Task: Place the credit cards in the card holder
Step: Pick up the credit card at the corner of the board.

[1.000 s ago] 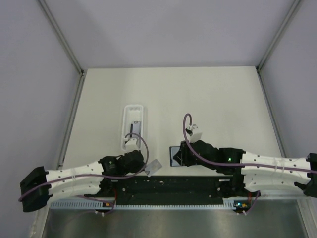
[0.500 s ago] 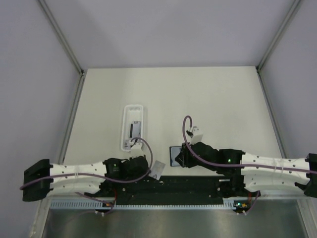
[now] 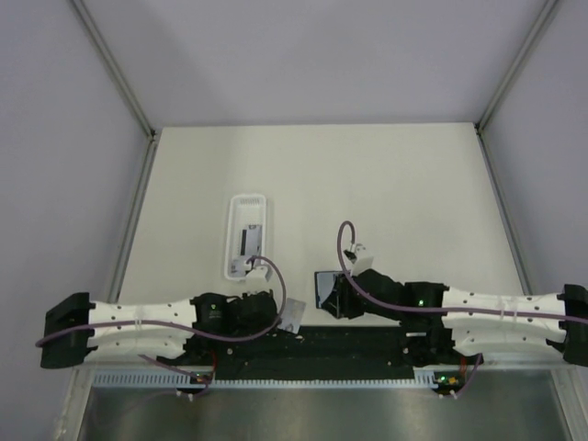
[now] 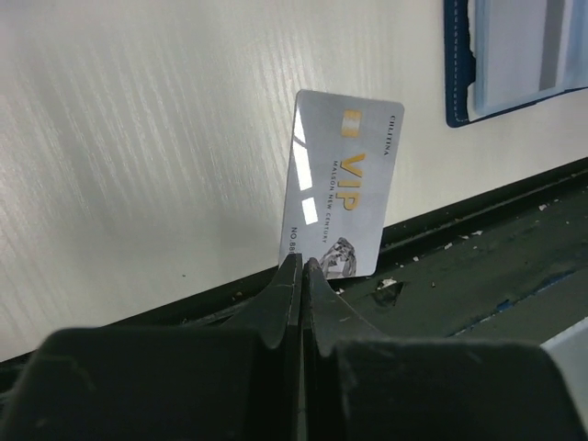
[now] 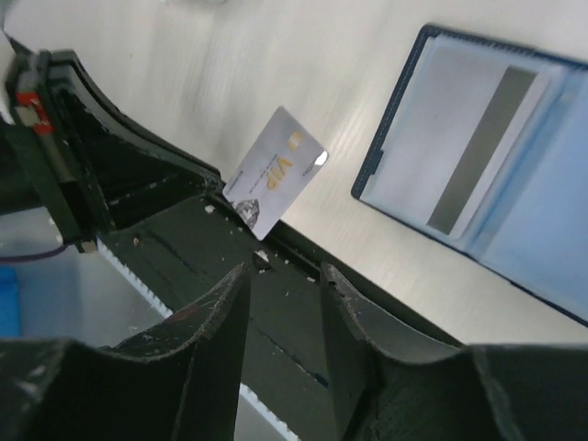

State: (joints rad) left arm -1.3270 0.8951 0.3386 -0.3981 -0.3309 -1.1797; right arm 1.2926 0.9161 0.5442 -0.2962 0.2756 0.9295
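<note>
- Silver VIP card (image 4: 340, 184) pinched by its lower edge in the tightly closed left gripper (image 4: 301, 268)
- Empty, part-spread right gripper (image 5: 283, 274) near the open card holder (image 5: 560, 220), second card (image 5: 441, 138) inside

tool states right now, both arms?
Left tool: closed, pinching a card by its lower edge.
Right tool: open, holding nothing, near the open card holder.
</note>
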